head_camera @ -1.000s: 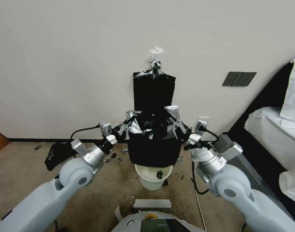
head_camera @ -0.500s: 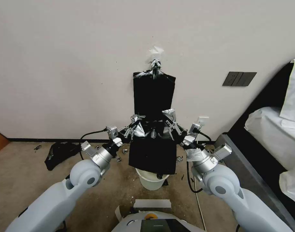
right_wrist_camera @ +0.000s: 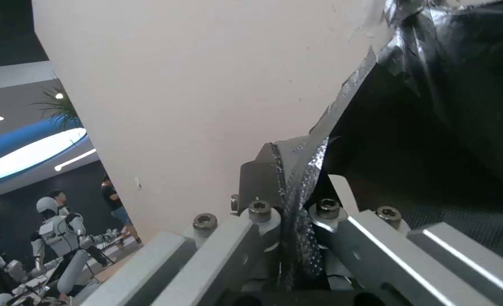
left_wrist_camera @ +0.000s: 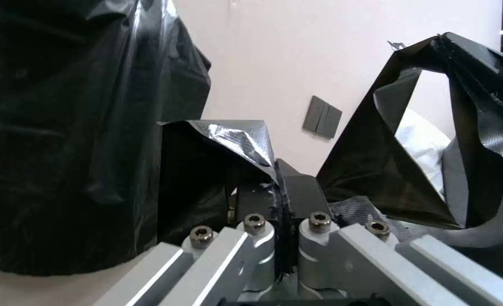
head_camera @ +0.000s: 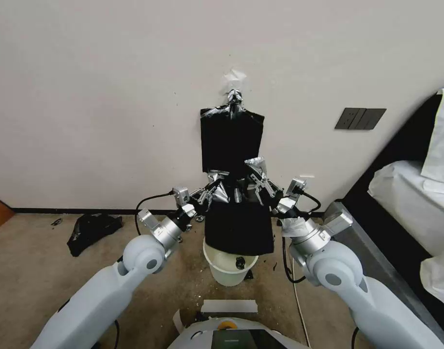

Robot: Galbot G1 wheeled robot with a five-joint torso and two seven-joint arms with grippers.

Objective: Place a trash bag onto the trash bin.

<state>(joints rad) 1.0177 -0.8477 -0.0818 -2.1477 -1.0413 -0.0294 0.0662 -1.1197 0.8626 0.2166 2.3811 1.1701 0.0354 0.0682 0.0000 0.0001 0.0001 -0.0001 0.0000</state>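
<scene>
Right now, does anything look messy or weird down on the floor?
Yes. A squashed black plastic heap lies on the floor by the wall, left of the trash bin, and small scraps litter the floor around the bin. A small dark thing also sits inside the bin.

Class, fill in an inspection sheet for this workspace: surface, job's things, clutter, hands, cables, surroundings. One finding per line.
Surface: brown floor, scattered with small scraps.
Job's things: bag held spread above the bin, its lower edge over the rim; bin unlined.
Clutter: black heap on the floor by the wall; black plastic taped to the wall.
Hands: left hand and right hand each shut on the bag's top edge.
Cables: black cable looping at the left wrist.
Surroundings: grey wall plate.
</scene>
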